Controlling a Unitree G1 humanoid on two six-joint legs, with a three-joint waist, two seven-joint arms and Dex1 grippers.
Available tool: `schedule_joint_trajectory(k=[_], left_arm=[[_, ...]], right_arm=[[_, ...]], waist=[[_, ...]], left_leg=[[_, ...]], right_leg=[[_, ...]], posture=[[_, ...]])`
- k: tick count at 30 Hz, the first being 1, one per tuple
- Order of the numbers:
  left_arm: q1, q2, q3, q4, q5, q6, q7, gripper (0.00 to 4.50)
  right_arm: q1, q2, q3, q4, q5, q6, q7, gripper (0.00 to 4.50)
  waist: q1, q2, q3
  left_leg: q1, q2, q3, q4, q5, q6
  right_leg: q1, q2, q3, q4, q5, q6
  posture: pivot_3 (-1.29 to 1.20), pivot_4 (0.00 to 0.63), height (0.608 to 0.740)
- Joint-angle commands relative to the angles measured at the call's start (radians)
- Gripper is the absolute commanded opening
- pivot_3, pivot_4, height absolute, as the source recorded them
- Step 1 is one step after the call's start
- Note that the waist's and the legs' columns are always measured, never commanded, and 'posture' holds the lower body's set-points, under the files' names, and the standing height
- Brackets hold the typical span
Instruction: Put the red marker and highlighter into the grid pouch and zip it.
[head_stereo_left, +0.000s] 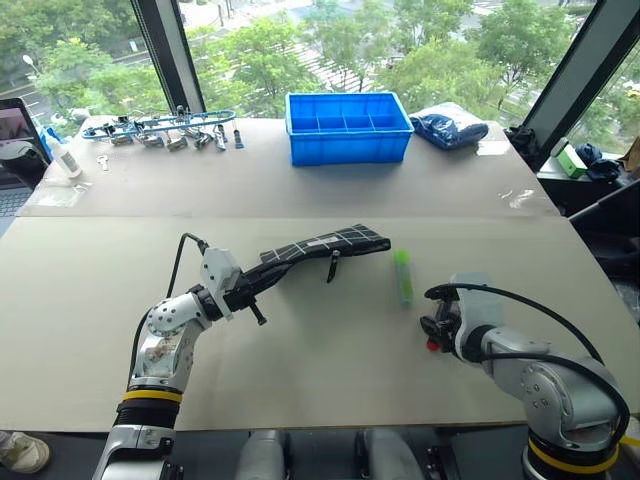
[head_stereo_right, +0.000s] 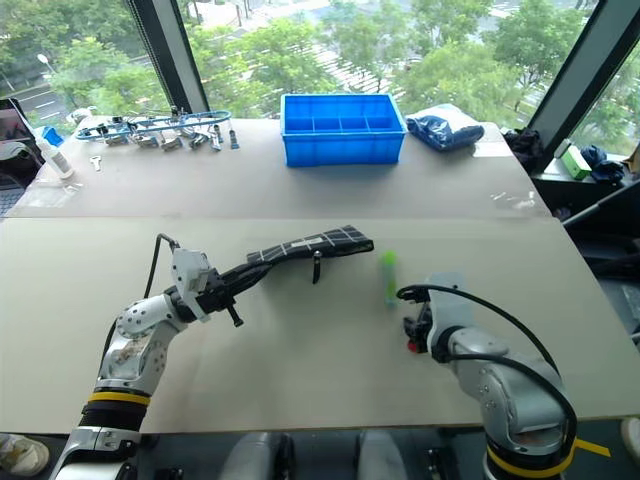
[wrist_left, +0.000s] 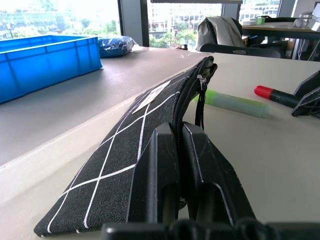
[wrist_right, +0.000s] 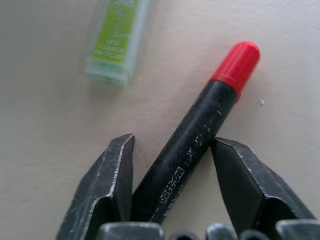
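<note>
The table (head_stereo_left: 330, 370) is wide and bare around the work, with open surface ahead of both arms and on toward its near edge. Far back, near the window edge, a blue bin (head_stereo_left: 347, 128) stands well apart from everything in play.

The pouch (head_stereo_left: 318, 247) is the largest task thing: one end is pinched tight in the left gripper (wrist_left: 179, 150) and raised, the body slanting across to the table's middle, its zipper strap (head_stereo_left: 331, 266) hanging at the far end.

The highlighter (head_stereo_left: 403, 277) lies flat just beside that far end, free on all sides.

The marker (wrist_right: 200, 135) lies on the table near the highlighter but apart from it. The right gripper (wrist_right: 172, 165) straddles its black barrel, fingers part-open on either side and not clamped, red cap poking out beyond them.
</note>
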Motion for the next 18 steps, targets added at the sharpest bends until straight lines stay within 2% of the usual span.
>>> schedule_joint_trajectory(k=[1, 3, 12, 15, 18], left_arm=[[-0.013, 0.001, 0.011, -0.021, -0.011, -0.019, 0.003, 0.0], [-0.015, 0.001, 0.012, -0.02, -0.012, -0.018, 0.004, 0.0], [-0.013, -0.001, 0.009, -0.023, -0.01, -0.018, 0.007, 0.0], [-0.017, -0.003, 0.007, -0.018, -0.01, -0.017, 0.006, 0.0], [-0.022, -0.003, 0.004, -0.012, -0.009, -0.016, 0.005, 0.0]], right_arm=[[-0.036, -0.034, -0.011, 0.026, -0.029, 0.014, -0.004, 1.17], [-0.066, -0.046, -0.027, 0.051, -0.041, 0.014, -0.001, 0.52], [-0.209, -0.137, -0.056, 0.179, -0.083, -0.101, 0.048, 0.48], [-0.245, -0.261, 0.025, 0.183, -0.115, -0.367, 0.143, 0.48], [-0.219, -0.411, 0.133, 0.153, -0.196, -0.725, 0.285, 0.48]], waist=[[0.0, 0.0, 0.0], [0.0, 0.0, 0.0], [-0.004, 0.0, 0.0], [-0.004, 0.001, 0.001], [-0.005, 0.002, 0.001]], left_leg=[[0.0, 0.0, 0.0, 0.0, 0.0, 0.0], [0.0, 0.0, 0.0, 0.0, 0.0, 0.0], [0.0, -0.001, 0.0, 0.0, 0.0, 0.0], [0.0, 0.0, 0.0, -0.001, 0.0, 0.0], [0.0, -0.001, 0.0, 0.0, 0.0, 0.001]], right_leg=[[0.0, 0.0, 0.0, 0.0, 0.0, 0.0], [0.0, 0.0, 0.0, 0.0, 0.0, 0.0], [-0.001, 0.0, 0.0, 0.0, 0.0, 0.0], [-0.001, 0.0, 0.0, 0.0, 0.0, 0.0], [-0.001, 0.0, 0.002, 0.0, 0.0, 0.001]], posture=[[0.0, 0.15, 0.74], [0.0, 0.15, 0.74], [0.0, 0.15, 0.74], [0.0, 0.15, 0.74], [0.0, 0.15, 0.74]])
